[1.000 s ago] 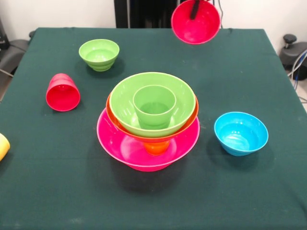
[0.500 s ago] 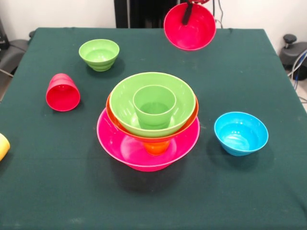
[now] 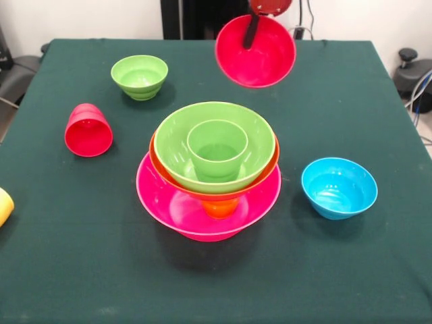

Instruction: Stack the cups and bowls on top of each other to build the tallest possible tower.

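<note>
Cut off at the left edge: yellow cup [image 3: 4,206]. Mostly hidden under the large orange bowl [image 3: 162,170]: orange cup [image 3: 221,208]. Above the red bowl [image 3: 256,51], end effector [image 3: 253,30] cropped by the top edge.

Dark green cloth [image 3: 67,270] covers the table. White wall [image 3: 88,19] behind. Black chair [image 3: 13,74] at left edge, black stool [image 3: 413,71] with cables [image 3: 422,101] at right.

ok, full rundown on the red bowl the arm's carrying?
The small red bowl is glossy, plastic-looking and round, its inside plain and empty. It hangs in the air above the table's far side, tilted so its opening faces the camera, touching nothing below. The tool grips its upper rim, one dark finger inside the wall. It sits beyond the tower.
</note>
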Tool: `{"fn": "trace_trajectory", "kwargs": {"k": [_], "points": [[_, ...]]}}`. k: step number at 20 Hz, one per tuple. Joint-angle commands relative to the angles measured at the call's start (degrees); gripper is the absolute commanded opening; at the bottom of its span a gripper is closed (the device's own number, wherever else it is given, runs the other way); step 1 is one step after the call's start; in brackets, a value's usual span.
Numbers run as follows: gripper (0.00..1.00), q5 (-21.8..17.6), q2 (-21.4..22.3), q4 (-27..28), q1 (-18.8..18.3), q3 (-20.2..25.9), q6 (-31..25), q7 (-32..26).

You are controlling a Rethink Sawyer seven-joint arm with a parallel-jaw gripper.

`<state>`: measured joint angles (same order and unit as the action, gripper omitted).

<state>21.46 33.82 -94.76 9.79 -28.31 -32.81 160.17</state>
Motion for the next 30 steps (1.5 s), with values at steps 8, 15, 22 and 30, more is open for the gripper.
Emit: {"fn": "trace_trajectory", "kwargs": {"k": [8, 15, 22, 30], "points": [[0.0, -7.58, -3.06, 11.8, -7.54, 4.86, -8.59, -4.66], [0.0, -9.03, -3.43, 14.3, -9.86, 5.83, -8.93, -4.88], [0.0, -10.66, -4.24, 16.03, -10.28, 7.89, -9.43, -5.98], [0.0, -15.2, -4.45, 19.84, -11.88, 11.91, -13.35, -13.67]]}}
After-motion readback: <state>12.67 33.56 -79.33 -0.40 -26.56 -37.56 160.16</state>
